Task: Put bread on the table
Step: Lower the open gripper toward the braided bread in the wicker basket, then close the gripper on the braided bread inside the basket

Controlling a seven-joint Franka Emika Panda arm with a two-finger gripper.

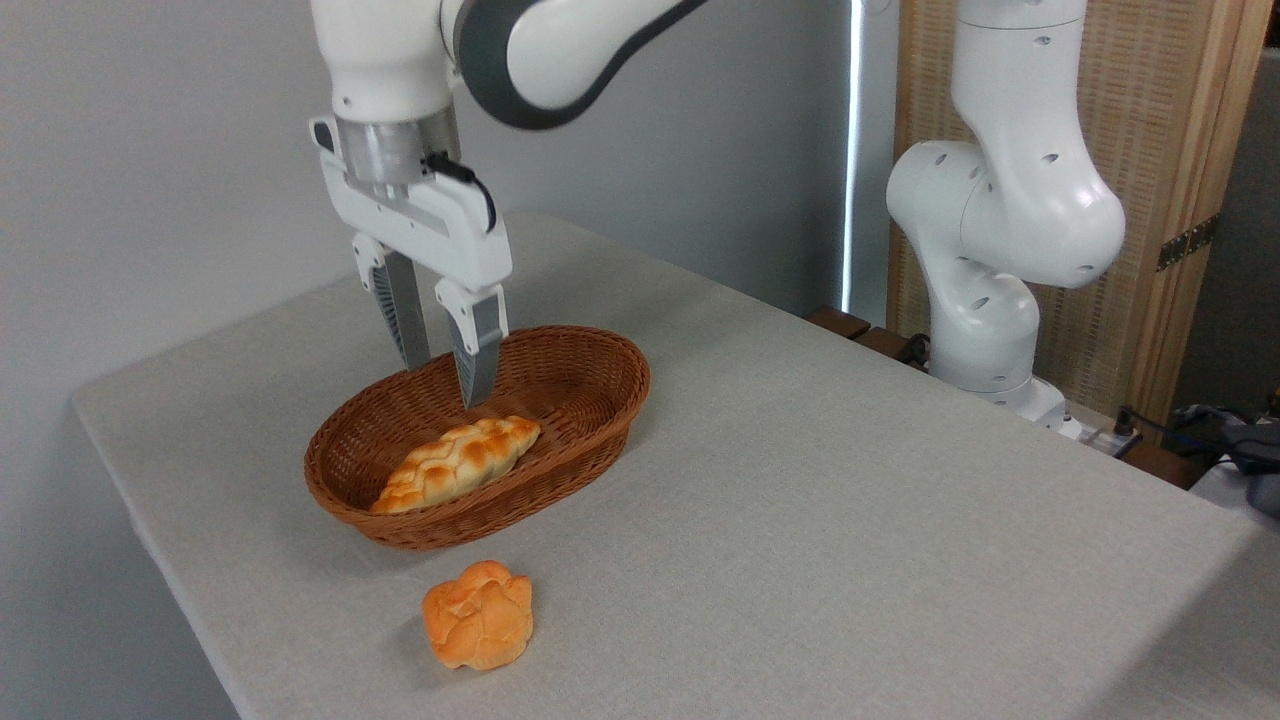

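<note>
The bread [458,464], a braided golden loaf with browned ridges, lies inside the brown wicker basket [590,400] on the grey-beige table [850,500]. My gripper [447,385] hangs open just above the loaf's far end, fingers pointing down into the basket. Nothing is between its fingers [479,350], and they stand apart from the loaf.
A small round orange bun [479,614] sits on the cloth in front of the basket, near the front edge. The arm's white base [990,300] rises at the back right. The table's left edge lies close to the basket. Bare cloth stretches to the right of the basket.
</note>
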